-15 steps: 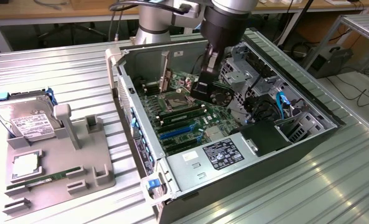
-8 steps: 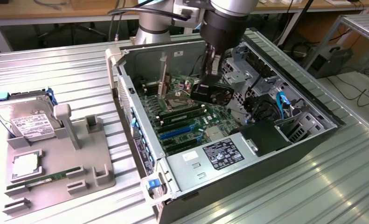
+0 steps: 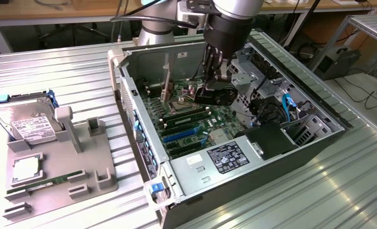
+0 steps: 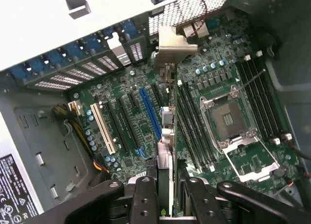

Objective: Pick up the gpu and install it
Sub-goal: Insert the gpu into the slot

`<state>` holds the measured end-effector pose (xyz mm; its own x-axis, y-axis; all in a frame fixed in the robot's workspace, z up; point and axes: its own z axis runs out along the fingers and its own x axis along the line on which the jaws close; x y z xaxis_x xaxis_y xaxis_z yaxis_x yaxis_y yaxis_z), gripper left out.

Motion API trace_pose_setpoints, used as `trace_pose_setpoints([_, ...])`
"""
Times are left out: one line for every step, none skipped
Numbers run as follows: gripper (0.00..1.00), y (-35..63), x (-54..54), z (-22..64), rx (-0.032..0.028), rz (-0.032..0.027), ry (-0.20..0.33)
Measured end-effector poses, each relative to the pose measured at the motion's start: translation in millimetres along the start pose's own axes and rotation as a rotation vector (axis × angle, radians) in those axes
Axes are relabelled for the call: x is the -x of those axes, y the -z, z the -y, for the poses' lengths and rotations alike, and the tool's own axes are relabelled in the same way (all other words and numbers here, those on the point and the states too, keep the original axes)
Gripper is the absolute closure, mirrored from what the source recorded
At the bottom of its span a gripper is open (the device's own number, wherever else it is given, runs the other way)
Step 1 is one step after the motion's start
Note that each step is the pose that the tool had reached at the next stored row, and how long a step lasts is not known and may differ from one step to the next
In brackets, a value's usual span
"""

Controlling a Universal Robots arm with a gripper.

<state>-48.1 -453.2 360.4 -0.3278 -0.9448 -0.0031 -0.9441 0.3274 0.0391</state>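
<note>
The gripper (image 4: 167,197) is inside the open case (image 3: 315,107), its fingers (image 4: 146,197) narrowed onto the near end of the one gpu (image 4: 166,156) and holding it. The gpu stands on edge above the motherboard (image 4: 131,88). Its long axis runs from the gripper straight toward the case's slotted rear wall (image 4: 92,66), on the exterior view's left. Its single silver bracket (image 4: 173,44) leads at the far end, close to that wall. In the wrist view the card's lower edge lies just beside the one long blue slot (image 4: 151,117), on the socket side. Whether it touches the board cannot be told.

On the board there is one white slot (image 4: 103,129), one blue slot and one CPU socket (image 4: 228,119) with its frame open. A bank of memory slots (image 4: 194,131) lies between the gpu and the socket.

Outside the case, on the exterior view's left, one grey tray (image 3: 96,164) holds one hard drive (image 3: 26,121) at its far end. One green memory stick (image 3: 45,183) lies at its near end, and one square silver chip (image 3: 26,169) sits between them.
</note>
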Motion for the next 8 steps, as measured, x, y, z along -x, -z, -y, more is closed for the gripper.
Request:
trace_pose_setpoints([0.74,-0.5,0.0,0.0,0.0003,0.0003,0.013])
trace_pose_setpoints([0.74,-1.1,0.0,0.0,0.0007,0.0005,0.03])
trace_pose_setpoints([0.74,-1.7,0.0,0.0,0.001,0.0008,0.041])
trace_pose_setpoints([0.74,-2.3,0.0,0.0,0.0013,0.0012,0.051])
trace_pose_setpoints([0.74,-3.2,-0.1,0.0,0.0017,0.0021,0.061])
trace_pose_setpoints([0.74,-4.1,-0.3,-0.3,0.0023,0.0034,0.068])
trace_pose_setpoints([0.74,-5.1,-0.5,-0.7,0.0028,0.0049,0.074])
trace_pose_setpoints([0.74,-6.1,-0.8,-1.1,0.0033,0.0064,0.08])
